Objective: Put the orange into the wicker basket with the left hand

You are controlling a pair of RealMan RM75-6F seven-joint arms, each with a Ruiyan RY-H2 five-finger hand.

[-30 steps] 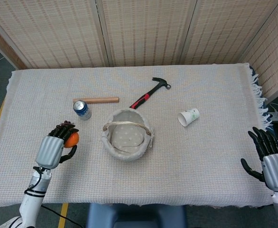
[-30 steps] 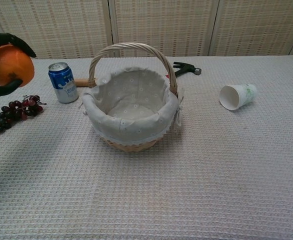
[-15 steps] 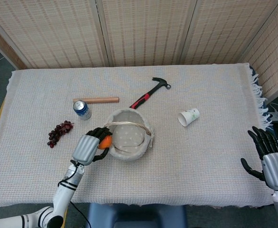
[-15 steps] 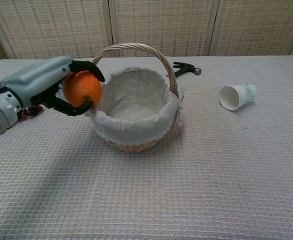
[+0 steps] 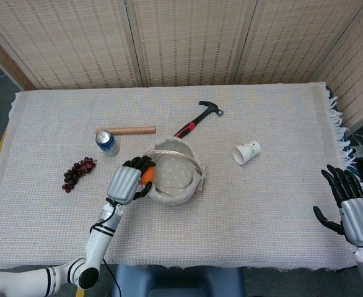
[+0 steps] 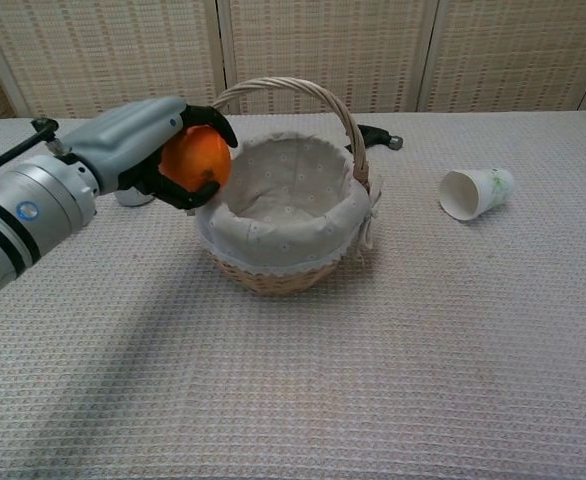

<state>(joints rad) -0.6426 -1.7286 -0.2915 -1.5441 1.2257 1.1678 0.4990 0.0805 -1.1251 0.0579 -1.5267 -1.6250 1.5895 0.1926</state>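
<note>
Left robot hand has the orange wrapped up, dark fingers curled over the top and underneath, fruit bulging out toward the wicker basket. And it's right at the basket's left rim! From the chest view the orange sits level with the cloth lining's edge, just beside it, maybe brushing it; hard to call contact from here. The head view puts the orange at the left lip of the basket, not yet over the open middle.

So here's what the drop turns on: the basket's hollow lies to the right of the left robot hand, and the handle arches across the top, left to right as the chest camera sees it. I'd say the orange needs to travel rightward, clearing the rim and passing beside that arch, before the fingers let go. Release now and it could well roll off the lining onto the worktop.

Right robot hand is well away at the far right edge, fingers spread, holding nothing. Out of this play entirely.

Elsewhere: soda can, grapes, hammer, tipped paper cup.
</note>
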